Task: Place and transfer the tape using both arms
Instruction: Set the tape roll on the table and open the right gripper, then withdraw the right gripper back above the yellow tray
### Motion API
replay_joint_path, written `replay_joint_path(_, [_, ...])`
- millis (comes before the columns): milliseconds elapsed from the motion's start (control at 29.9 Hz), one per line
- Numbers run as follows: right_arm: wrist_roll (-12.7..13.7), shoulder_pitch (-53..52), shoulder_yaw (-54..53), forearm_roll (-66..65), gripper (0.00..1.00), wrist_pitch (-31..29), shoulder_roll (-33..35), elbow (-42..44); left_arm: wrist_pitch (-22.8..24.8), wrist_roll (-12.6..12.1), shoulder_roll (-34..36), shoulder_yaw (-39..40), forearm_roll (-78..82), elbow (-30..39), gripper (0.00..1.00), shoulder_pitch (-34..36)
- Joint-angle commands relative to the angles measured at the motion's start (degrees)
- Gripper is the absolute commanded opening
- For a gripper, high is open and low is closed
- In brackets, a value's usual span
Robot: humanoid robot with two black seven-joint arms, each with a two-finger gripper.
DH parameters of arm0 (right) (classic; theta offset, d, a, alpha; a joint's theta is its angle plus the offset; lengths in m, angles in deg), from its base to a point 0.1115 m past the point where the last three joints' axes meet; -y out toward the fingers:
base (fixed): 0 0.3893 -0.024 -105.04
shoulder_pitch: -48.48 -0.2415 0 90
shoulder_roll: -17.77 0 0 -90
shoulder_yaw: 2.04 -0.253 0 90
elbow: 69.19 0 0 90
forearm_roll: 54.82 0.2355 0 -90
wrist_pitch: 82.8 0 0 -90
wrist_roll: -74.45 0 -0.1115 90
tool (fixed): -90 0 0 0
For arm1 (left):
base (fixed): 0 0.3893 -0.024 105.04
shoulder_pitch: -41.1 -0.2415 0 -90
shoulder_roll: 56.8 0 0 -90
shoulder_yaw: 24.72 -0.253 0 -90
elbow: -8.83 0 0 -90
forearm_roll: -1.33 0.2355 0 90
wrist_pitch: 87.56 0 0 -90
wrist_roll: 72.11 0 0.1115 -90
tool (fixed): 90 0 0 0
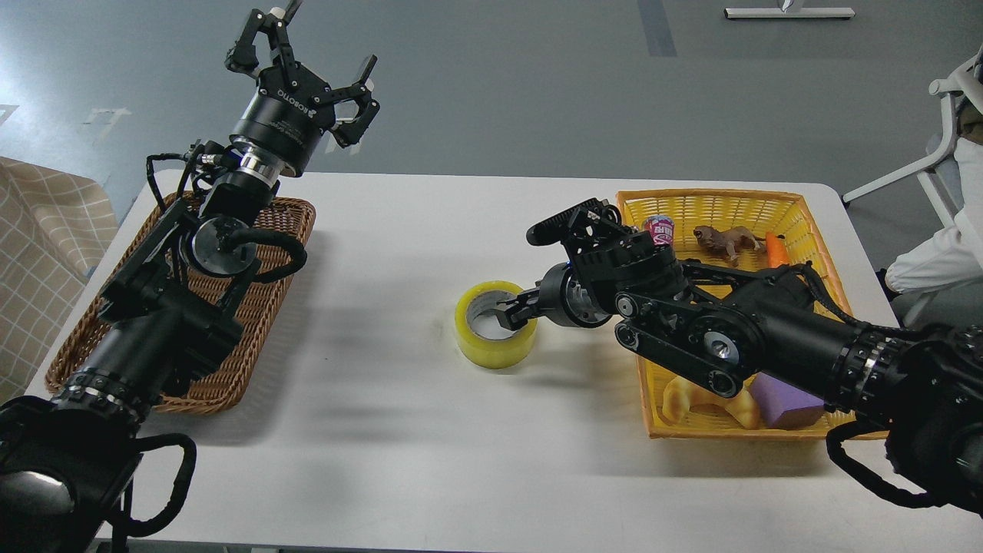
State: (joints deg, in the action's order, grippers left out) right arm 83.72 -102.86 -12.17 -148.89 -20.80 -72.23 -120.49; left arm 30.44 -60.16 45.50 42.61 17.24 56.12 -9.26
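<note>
My right pincer reaches in from the right, low over the table, with one finger tip inside the grey-white core of the tape and the roll's near wall at that finger. I cannot see the opposing finger clearly, so whether I am actually gripping the wall I cannot tell. The tape lies flat near the middle of the white table, its hole facing up, so its axis stands upright.

My left pincer is raised high at the far left, fingers spread wide and holding nothing. It hangs above the far edge of the table, past the brown wicker tray, which my left arm crosses.

Just right of the tape sits a yellow basket. In it I see a small pink-labelled can, a brown toy animal, an orange piece, a purple block and a golden croissant; my right arm covers the basket's middle.

Beyond the table is a grey floor, with a white chair frame at the right edge and checked cloth at the left.
</note>
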Motion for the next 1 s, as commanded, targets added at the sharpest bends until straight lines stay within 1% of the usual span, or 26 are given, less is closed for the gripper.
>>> replay_joint_path(0, [0.1,-0.4,-0.4,0.1,0.94,0.0,0.4,-0.4,0.0,0.0,0.0,0.0,0.0,0.0,0.98,0.0])
replay_joint_path(100, [0.0,-0.6,-1.7,0.2,0.96,0.0,2.4,-1.8,0.0,0.0,0.1,0.0,0.0,0.0,0.98,0.1])
replay_joint_path(301, [-0.2,-0.1,-5.6,0.6,0.97,0.0,10.4,-9.3,0.0,0.1,0.4,0.2,0.0,0.0,0.98,0.1])
replay_joint_path(501, [-0.2,2.4,-14.5,5.8,0.98,0.0,16.7,-13.9,0.0,0.1,0.3,0.0,0.0,0.1,0.98,0.1])
replay_joint_path(669, [-0.2,6.6,-23.8,13.0,0.99,0.0,18.7,-14.4,0.0,0.1,0.3,0.0,0.0,0.1,0.98,0.3])
replay_joint_path(769, [-0.5,10.2,-31.8,18.0,0.99,0.0,19.6,-14.4,0.0,0.1,0.4,0.0,0.0,0.1,0.98,0.3])
replay_joint_path(869, [-0.6,13.1,-38.5,23.6,1.0,0.0,19.6,-14.4,0.0,-0.2,0.4,-0.1,0.1,0.1,0.98,0.1])
replay_joint_path(903, [-0.6,13.1,-38.6,23.7,1.0,0.0,19.6,-14.4,0.0,-0.2,0.4,-0.1,0.1,0.1,0.98,0.1])
replay_joint_path(969, [-0.6,15.5,-42.9,28.0,1.0,0.0,19.6,-14.6,0.0,0.0,0.4,-0.1,0.1,0.1,0.98,0.1])
